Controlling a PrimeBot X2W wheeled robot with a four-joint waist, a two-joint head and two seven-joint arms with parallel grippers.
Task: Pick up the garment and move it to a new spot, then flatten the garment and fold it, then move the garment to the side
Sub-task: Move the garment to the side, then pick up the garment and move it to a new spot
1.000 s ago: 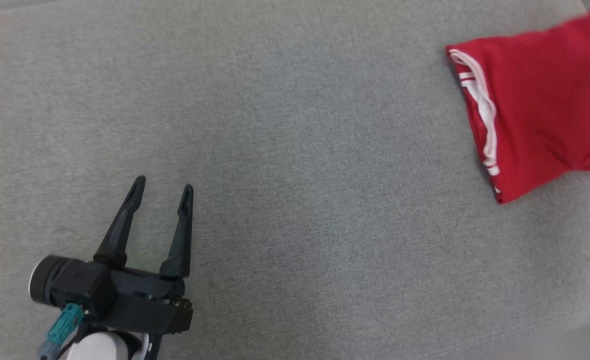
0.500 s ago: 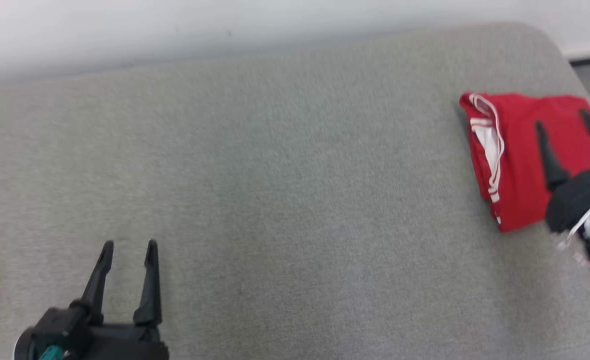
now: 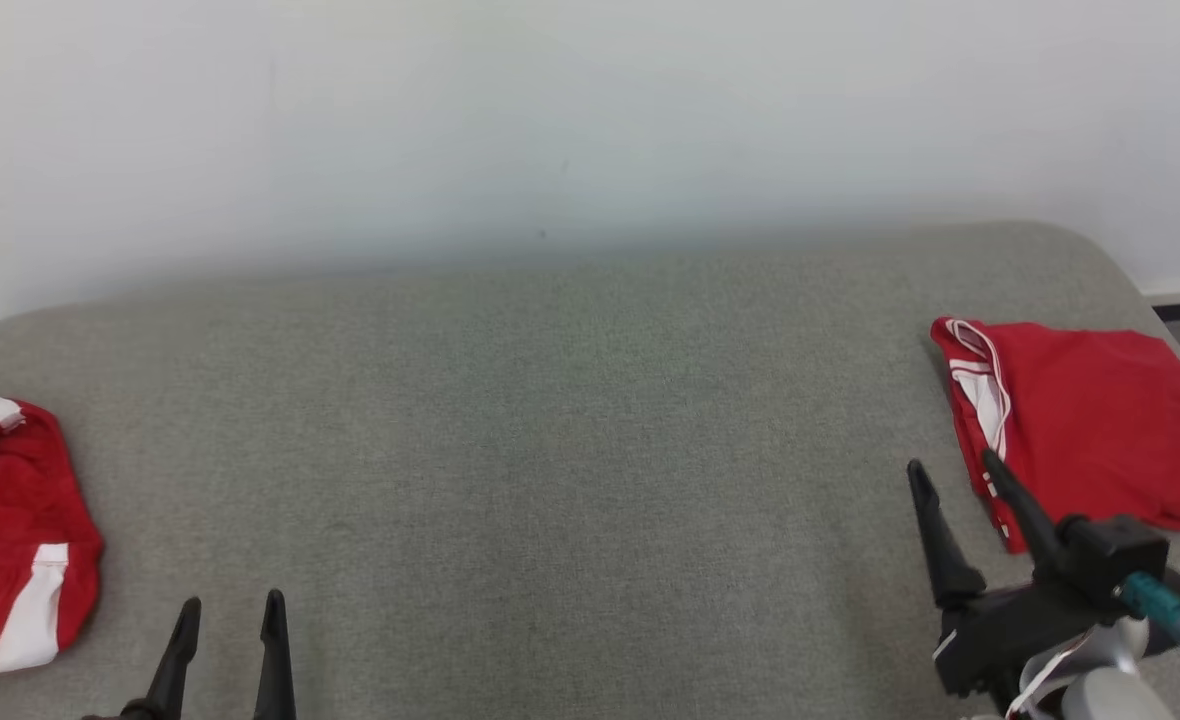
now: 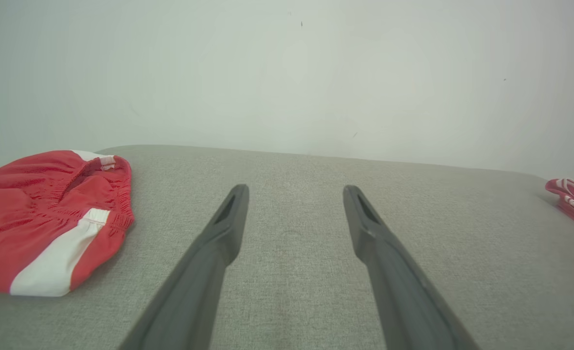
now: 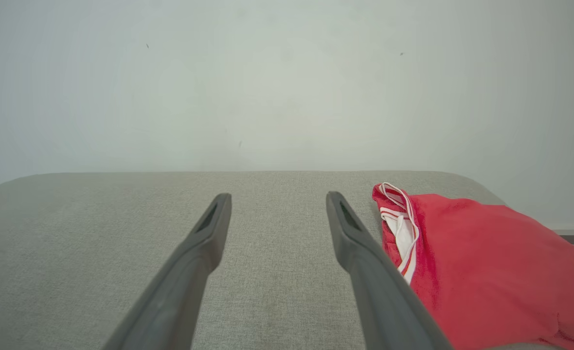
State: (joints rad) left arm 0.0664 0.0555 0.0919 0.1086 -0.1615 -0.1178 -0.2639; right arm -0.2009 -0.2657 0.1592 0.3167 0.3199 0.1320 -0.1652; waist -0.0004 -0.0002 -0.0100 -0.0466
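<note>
Seemingly the folding is done: the folded red garment [image 3: 1080, 420] is laid at the right edge of the grey cushion [image 3: 570, 450], just beside the right gripper [image 3: 952, 462], spread wide and empty, as is the left gripper [image 3: 231, 600]; red shorts [image 3: 10, 530] lie bunched at far left

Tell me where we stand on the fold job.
Done, by the look of it: the folded red garment lies at the right side of the grey cushion. In hand: nothing; the right gripper near it and the left gripper are both open and empty. Possibly left: the rumpled red shorts at the left side, if they count.
</note>
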